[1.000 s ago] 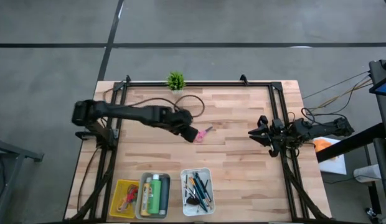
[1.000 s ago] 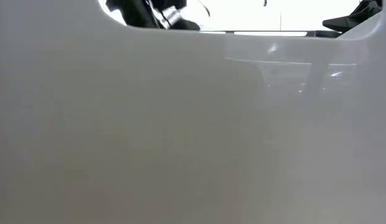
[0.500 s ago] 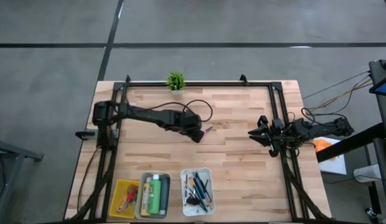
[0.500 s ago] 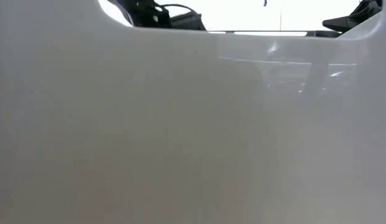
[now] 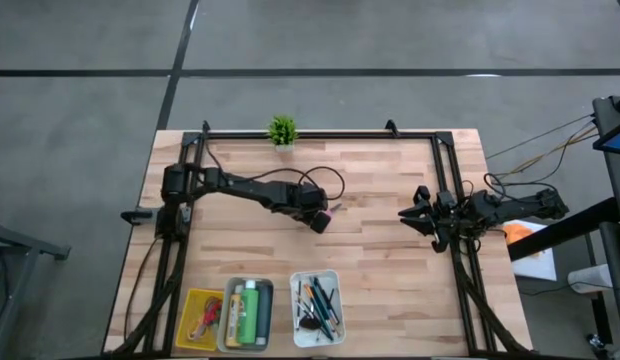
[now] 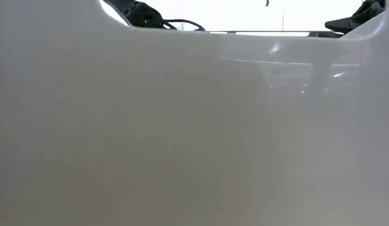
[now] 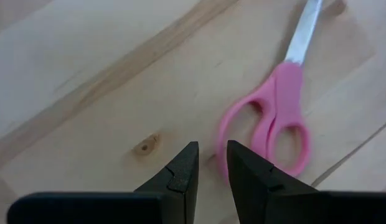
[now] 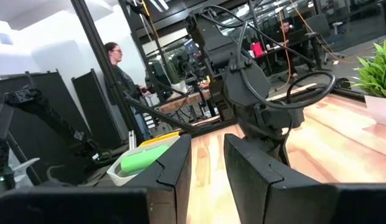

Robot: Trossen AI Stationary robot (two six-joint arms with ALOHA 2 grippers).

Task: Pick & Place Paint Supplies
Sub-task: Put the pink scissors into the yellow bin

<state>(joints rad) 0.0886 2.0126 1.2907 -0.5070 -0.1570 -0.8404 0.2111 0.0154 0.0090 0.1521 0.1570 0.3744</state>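
Note:
Pink-handled scissors (image 7: 277, 106) lie flat on the wooden table, blades pointing away from my left gripper (image 7: 211, 152). That gripper points steeply down just beside the handles, narrowly open, with bare wood between its fingers. In the high view it (image 5: 320, 220) covers most of the scissors (image 5: 334, 211) near the table's middle. My right gripper (image 5: 405, 213) waits at the right side, open (image 8: 207, 149) with nothing between its fingers. Green and yellow bottles (image 5: 250, 312) lie in the grey tray; brushes and pencils (image 5: 318, 302) lie in the white tray. My left gripper comes from above, with one fingertip (image 7: 238, 155) right at the outer edge of the nearer handle loop (image 7: 223, 132). I cannot tell whether it touches the loop. The scissors lie flat on the table.
A yellow tray (image 5: 190, 302), a grey tray (image 5: 230, 290) and a white tray (image 5: 335, 275) stand in a row at the near edge. A small potted plant (image 5: 282, 130) stands at the far edge. A pale surface (image 6: 194, 138) blocks most of the low view.
My left gripper has sunk toward the table and gone slightly toward the right edge, ending close over the pink scissors' handles. The scissors have stayed where they lay.

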